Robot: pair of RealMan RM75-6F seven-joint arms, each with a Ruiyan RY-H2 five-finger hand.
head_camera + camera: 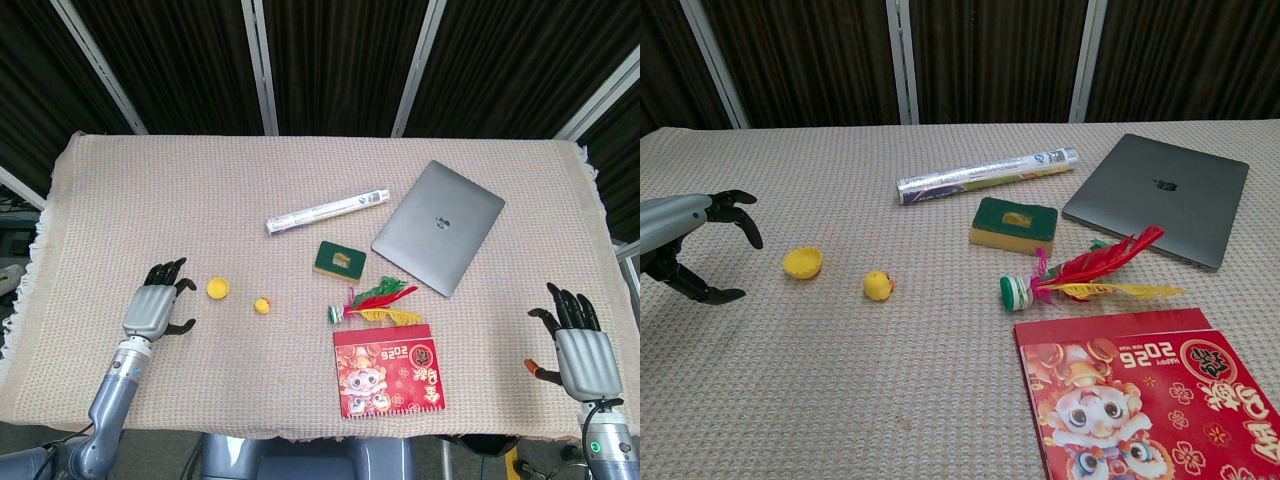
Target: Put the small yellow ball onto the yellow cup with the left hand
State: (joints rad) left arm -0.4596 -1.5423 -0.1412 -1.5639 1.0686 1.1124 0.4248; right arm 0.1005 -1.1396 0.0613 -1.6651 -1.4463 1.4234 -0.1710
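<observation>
The left hand (157,305) hovers spread and empty, with the yellow cup (218,289) just beside it at 3 o'clock on the tabletop (150,200). The small yellow ball (262,306) lies beyond the cup at 4 o'clock. The right hand (580,345) hovers spread, well apart.

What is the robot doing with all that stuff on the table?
Nothing is being held yet. The left hand hovers open just left of the yellow cup, and the small yellow ball sits on the cloth to the cup's right, apart from it. The right hand hovers open at the far right edge of the table, away from everything. A closed laptop, a sponge, a feather shuttlecock, a foil roll and a red calendar lie untouched.
</observation>
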